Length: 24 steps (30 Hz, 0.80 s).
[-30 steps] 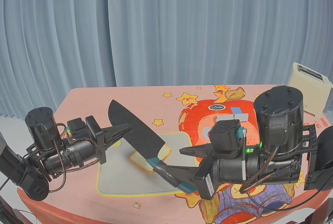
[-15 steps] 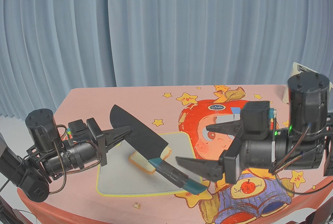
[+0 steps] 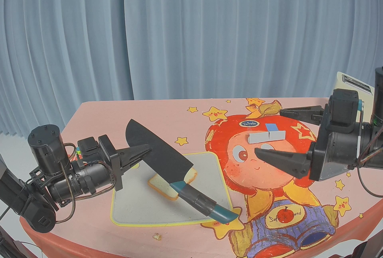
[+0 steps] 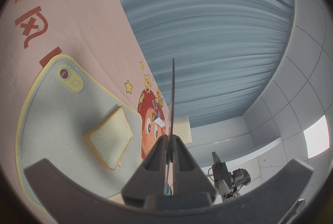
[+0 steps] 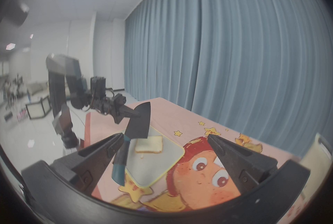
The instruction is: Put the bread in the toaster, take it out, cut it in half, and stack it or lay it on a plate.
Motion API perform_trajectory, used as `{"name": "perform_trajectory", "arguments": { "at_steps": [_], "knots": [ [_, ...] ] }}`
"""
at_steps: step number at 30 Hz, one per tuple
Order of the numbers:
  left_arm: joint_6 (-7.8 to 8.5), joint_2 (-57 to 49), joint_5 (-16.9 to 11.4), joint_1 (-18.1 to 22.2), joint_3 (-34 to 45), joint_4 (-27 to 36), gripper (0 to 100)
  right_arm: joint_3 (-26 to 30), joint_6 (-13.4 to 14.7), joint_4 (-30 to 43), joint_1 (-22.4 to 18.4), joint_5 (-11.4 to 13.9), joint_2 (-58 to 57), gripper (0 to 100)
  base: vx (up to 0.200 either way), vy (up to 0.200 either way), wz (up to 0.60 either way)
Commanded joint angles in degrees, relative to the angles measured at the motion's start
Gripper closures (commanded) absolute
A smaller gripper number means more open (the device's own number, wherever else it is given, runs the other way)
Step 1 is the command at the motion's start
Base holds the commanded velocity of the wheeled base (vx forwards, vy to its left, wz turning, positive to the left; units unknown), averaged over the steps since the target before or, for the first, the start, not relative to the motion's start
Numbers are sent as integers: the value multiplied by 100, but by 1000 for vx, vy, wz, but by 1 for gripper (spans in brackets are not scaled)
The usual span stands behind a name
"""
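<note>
A bread slice (image 3: 162, 187) lies flat on the grey cutting board (image 3: 135, 207), partly hidden by the knife. My left gripper (image 3: 147, 148) is shut on the black blade of the knife (image 3: 159, 153), pinching it edge-on between the fingers (image 4: 158, 158). The knife slants across the bread, and its teal handle (image 3: 207, 207) points down toward the board's front right corner. My right gripper (image 3: 275, 137) hangs open over the table's right half, well clear of the handle. In the right wrist view the knife (image 5: 138, 126) and the bread (image 5: 149, 144) lie beyond that gripper's (image 5: 165, 137) spread fingers. The cream toaster (image 3: 357, 91) stands at the far right edge.
Grey and blue flat pieces (image 3: 267, 135) lie on the cartoon tablecloth between the board and the toaster. A crumb (image 3: 157, 236) sits near the table's front edge. The far left of the pink table (image 3: 103, 119) is bare.
My right gripper has drawn away from the knife handle, moving right and back toward the toaster with its fingers spread. The left gripper still holds the blade, barely moved.
</note>
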Motion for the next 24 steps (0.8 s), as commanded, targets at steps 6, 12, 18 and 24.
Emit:
{"name": "perform_trajectory", "arguments": {
  "at_steps": [6,12,18,24],
  "knots": [
    [-21,28,2,28,4,-4,100,625,-2168,-14,897,-946,-291,0,0,0,0],
    [-30,36,2,142,21,5,100,1143,-2898,-75,1503,-2317,-520,0,0,0,0],
    [-259,115,-7,178,-49,-4,100,2198,-3935,-1991,2031,-3758,-555,0,0,0,0],
    [-478,203,2,186,12,-435,100,3015,-4735,-3837,2321,-3916,192,0,0,0,0]
  ]
}}
